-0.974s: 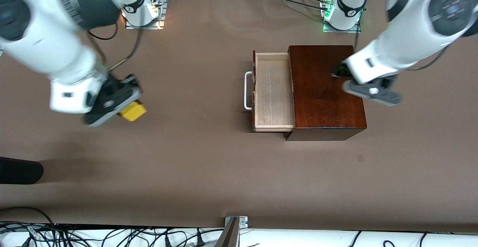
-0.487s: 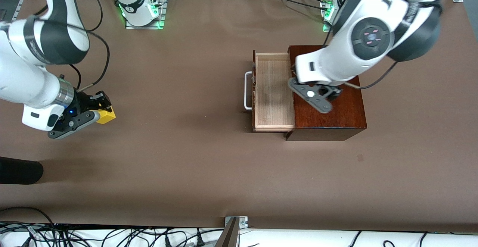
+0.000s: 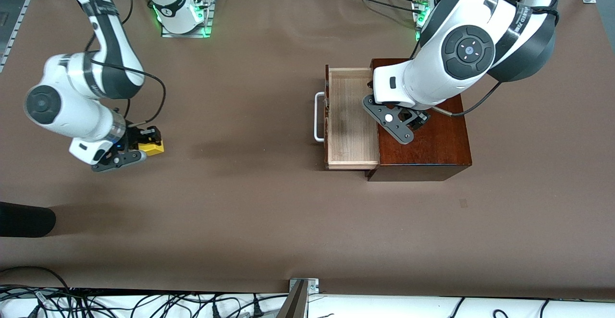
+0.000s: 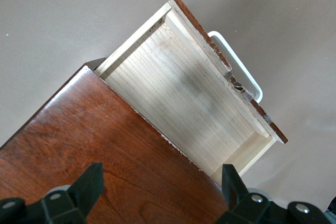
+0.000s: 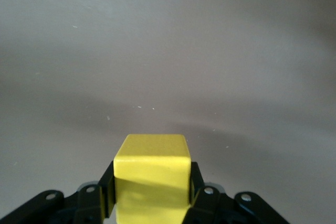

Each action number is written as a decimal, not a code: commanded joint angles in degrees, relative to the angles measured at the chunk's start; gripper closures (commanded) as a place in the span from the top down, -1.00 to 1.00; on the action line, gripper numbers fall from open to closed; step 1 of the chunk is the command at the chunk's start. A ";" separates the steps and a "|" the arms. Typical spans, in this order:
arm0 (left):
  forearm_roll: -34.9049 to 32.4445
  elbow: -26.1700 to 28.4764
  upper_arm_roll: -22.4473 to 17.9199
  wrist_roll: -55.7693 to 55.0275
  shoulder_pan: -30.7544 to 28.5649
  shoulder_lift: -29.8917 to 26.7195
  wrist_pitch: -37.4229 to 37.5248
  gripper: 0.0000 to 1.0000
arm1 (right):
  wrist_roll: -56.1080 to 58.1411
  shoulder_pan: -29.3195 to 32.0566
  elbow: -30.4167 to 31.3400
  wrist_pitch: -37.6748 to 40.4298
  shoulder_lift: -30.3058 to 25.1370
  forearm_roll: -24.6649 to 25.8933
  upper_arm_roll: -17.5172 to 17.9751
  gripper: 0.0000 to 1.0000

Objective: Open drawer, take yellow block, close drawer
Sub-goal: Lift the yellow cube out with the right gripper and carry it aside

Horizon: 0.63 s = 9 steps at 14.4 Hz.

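Yellow block (image 3: 151, 148), likely light and rigid with flat faces, sits pinched in the right gripper (image 3: 139, 146) at the frame's left, low over the bench (image 3: 250, 212). Left gripper (image 3: 408, 122), spread, hovers over the wooden box (image 3: 442, 145); the drawer (image 3: 348, 116) stands open, best pushed at its white handle (image 3: 317, 116).

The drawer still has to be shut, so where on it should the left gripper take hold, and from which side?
Probably the white handle on the drawer front. It is a U-shaped bar standing off the front, leaving a gap for one finger. The open left gripper, now over the box, could come down from above, straddle the bar's middle and push toward the box.
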<state>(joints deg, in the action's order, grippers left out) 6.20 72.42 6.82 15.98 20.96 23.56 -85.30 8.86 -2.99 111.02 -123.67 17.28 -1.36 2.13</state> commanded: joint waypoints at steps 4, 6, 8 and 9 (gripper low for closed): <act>3.45 -0.35 0.83 5.29 2.06 3.24 0.57 1.00 | -10.87 0.70 10.52 -10.17 -0.59 -0.14 1.03 -1.00; 4.60 -0.43 1.44 5.38 2.51 4.65 -0.91 1.00 | -10.88 0.70 12.54 -14.39 0.29 -0.05 1.03 -1.00; 4.88 0.79 4.41 7.91 2.68 4.74 -4.77 1.00 | -10.88 0.70 13.95 -15.90 0.56 0.04 1.12 -1.00; 4.35 1.49 5.74 9.32 3.55 4.74 -8.79 1.00 | -10.88 0.70 14.48 -16.69 0.82 0.04 1.03 -1.00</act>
<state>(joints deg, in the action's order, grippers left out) 10.10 72.84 10.57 21.84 23.45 28.59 -89.44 -1.00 -2.99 123.65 -138.25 18.69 -1.35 2.42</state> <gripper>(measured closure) 0.000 0.449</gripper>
